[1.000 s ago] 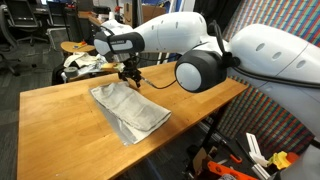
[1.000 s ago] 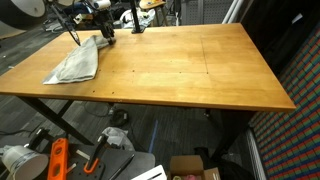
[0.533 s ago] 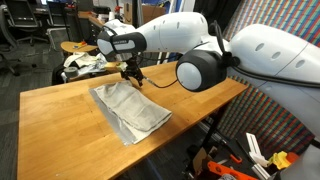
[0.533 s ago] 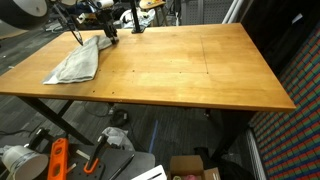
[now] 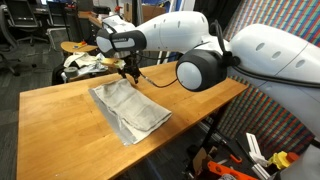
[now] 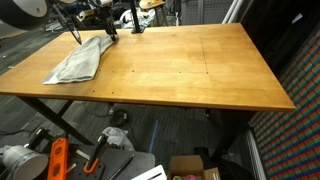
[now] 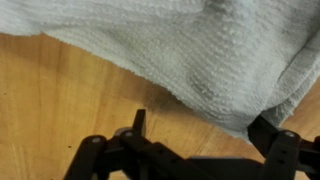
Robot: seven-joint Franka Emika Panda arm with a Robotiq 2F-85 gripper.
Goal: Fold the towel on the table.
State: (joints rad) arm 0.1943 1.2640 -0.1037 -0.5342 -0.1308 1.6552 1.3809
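On the light-brown wooden worktop [image 5: 55,115], seen in both exterior views [image 6: 190,70], the towel [image 5: 130,110] lies spread flat and slightly wrinkled, set at an angle near the edge closest to the robot's base. In an exterior view it shows as a pale grey sheet near one corner of the top [image 6: 78,62]. The white arm [image 5: 195,45] reaches out over that end of the worktop, with its wrist bent down so that the black tool [image 5: 128,74] hangs over the far end of the towel, low above it. In an exterior view the tool [image 6: 108,35] appears right at the cloth's end. Compared with a second ago, the wrist has shifted only slightly, the tool has remained over the same end of the cloth, and the towel's far end has shifted a little. Beyond the worktop stand a small round wooden stool [image 5: 78,47] and, just below it, a white-and-dark cloth bundle [image 5: 85,66]. In the wrist view, the towel's looped weave [image 7: 180,50] fills the upper part, with its edge running diagonally across bare wood. The tool [image 7: 200,125] has its two fingers [image 7: 138,122] spread wide apart. They grip nothing, and one tip sits right by the cloth's edge. Whether it touches the cloth cannot be told.
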